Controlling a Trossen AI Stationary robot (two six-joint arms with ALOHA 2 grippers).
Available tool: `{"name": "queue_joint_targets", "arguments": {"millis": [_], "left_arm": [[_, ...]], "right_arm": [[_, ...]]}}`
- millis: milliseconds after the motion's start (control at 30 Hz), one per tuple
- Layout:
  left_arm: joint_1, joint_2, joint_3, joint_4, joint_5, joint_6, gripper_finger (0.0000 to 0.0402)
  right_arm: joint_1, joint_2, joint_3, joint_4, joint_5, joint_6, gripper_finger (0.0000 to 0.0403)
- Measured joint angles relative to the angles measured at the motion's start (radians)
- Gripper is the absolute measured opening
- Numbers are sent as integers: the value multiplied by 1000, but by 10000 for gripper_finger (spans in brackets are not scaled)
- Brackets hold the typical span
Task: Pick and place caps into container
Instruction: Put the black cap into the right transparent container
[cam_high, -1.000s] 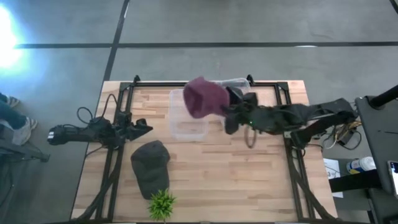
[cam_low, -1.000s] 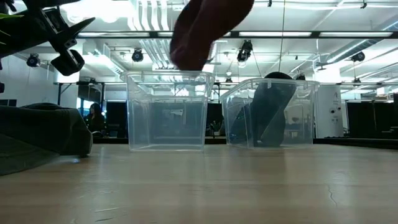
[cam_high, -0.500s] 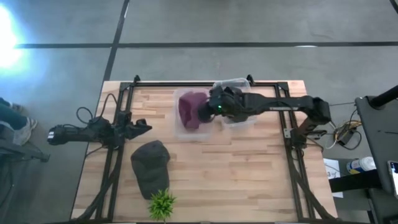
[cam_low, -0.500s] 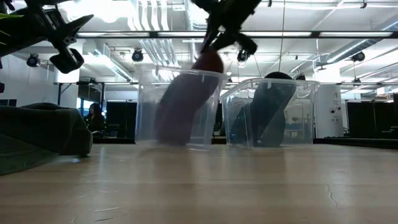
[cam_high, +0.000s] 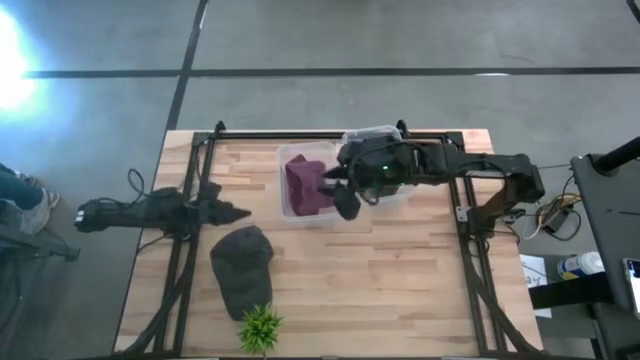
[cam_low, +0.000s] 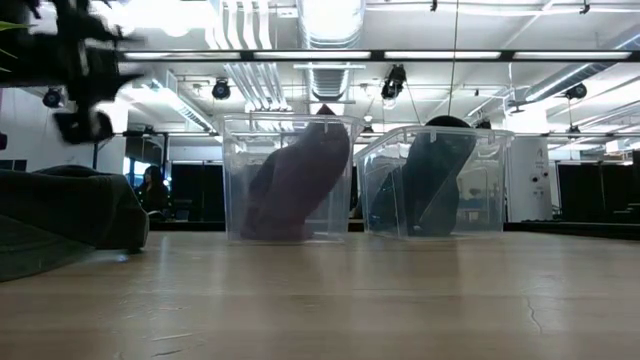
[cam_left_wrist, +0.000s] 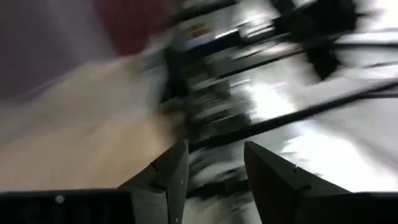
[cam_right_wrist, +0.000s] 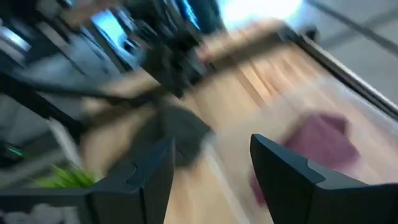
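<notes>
The maroon cap (cam_high: 305, 185) lies inside a clear container (cam_high: 286, 212) at the table's far middle. It leans against the container's wall (cam_low: 342, 180) and also shows in the right wrist view (cam_right_wrist: 320, 146). My right gripper (cam_high: 338, 190) hovers open over this container's right rim, touching nothing, fingers apart (cam_right_wrist: 211, 177). A dark cap (cam_low: 432, 185) stands in a second clear container (cam_high: 372, 133) under the right arm. Another dark cap (cam_high: 243, 268) rests on the table at near left. My left gripper (cam_high: 235, 212) is open just beyond it, fingers spread (cam_left_wrist: 214, 177).
A small green plant (cam_high: 260, 328) stands at the table's near edge, just before the loose dark cap. Black frame rails (cam_high: 185, 250) run along both sides of the table. Bare wood (cam_high: 380, 280) lies across the near right.
My right gripper has come down with the maroon cap from above the container, opened and let go. The cap has dropped in and now leans against the wall. The container has slid a little toward the table's right. My left gripper has shifted slightly toward the right.
</notes>
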Motion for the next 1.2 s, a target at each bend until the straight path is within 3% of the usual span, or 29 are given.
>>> {"name": "queue_joint_targets", "arguments": {"millis": [100, 167, 267, 433, 633, 733, 900, 1067, 1200], "left_arm": [[-2, 54, 105, -345, 2, -14, 139], [-4, 102, 174, -474, 19, 2, 133], [-12, 191, 260, -545, 54, 51, 127], [-45, 378, 397, -629, 132, 48, 120], [-190, 673, 532, -851, 159, 11, 101], [-281, 805, 549, -859, 180, -51, 93], [-369, 945, 549, -809, 99, -133, 92], [-405, 973, 578, -762, 75, -176, 92], [-467, 963, 614, -782, 66, -237, 92]], "right_arm": [[50, 16, -1, -105, 40, 3, 207], [86, 21, -8, -137, 34, 26, 207], [121, 22, -33, -174, -12, 69, 207], [146, 49, -114, -149, 0, 138, 208], [155, 48, -169, -129, 40, 232, 208], [156, 48, -174, -117, 53, 261, 208], [165, 47, -176, -113, 65, 345, 208], [185, 46, -249, -8, -25, 468, 208], [209, 47, -342, 96, -29, 552, 208]]}}
